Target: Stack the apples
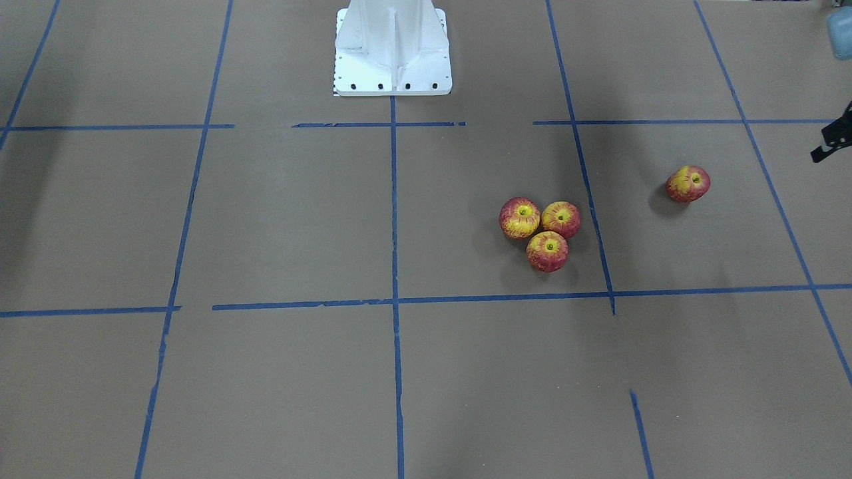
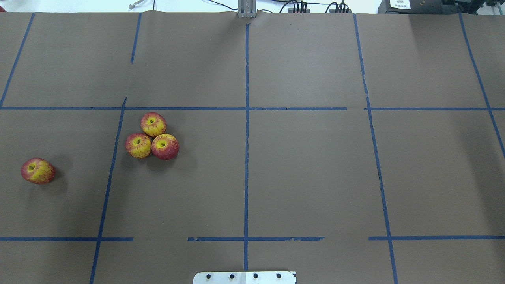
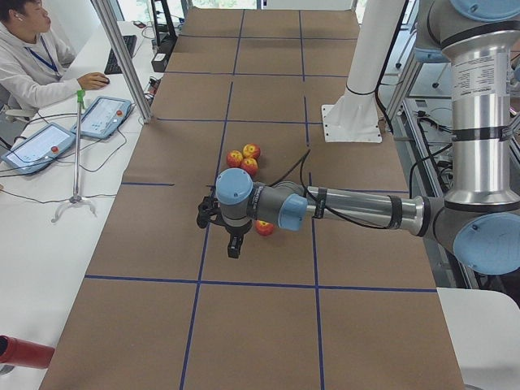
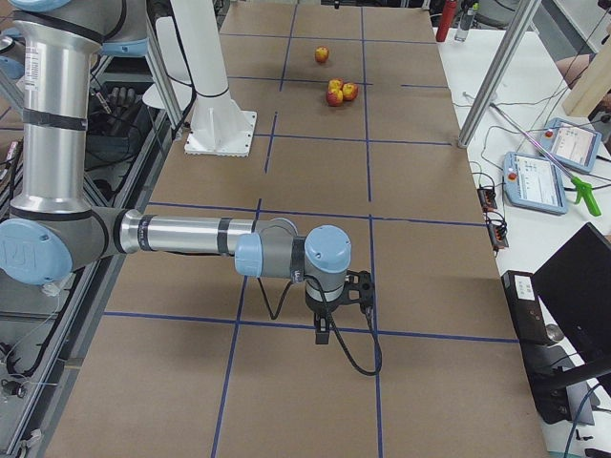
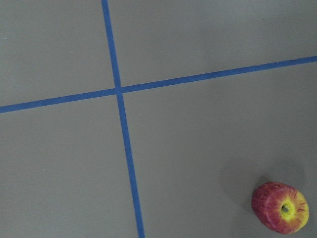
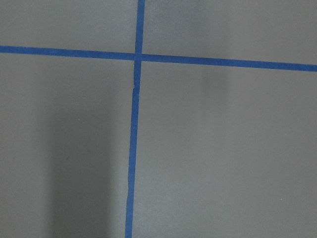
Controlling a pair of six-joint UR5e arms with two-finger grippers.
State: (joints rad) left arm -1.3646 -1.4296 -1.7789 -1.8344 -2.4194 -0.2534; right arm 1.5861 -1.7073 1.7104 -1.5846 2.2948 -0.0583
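The left gripper (image 3: 234, 246) is held over the table (image 2: 307, 169), near the lone apple (image 2: 38, 170). How far it is opened cannot be told, but nothing is gripped. The same is true of the right gripper (image 4: 325, 334), held well apart from all fruit. Three apples (image 2: 162, 146) are clustered, touching, on the robot's left half, beside a blue tape line (image 2: 114, 157).

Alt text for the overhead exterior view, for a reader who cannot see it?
Three apples sit touching in a cluster left of centre on a brown table gridded with blue tape; a fourth apple lies alone nearer the left edge. No robot arm shows.
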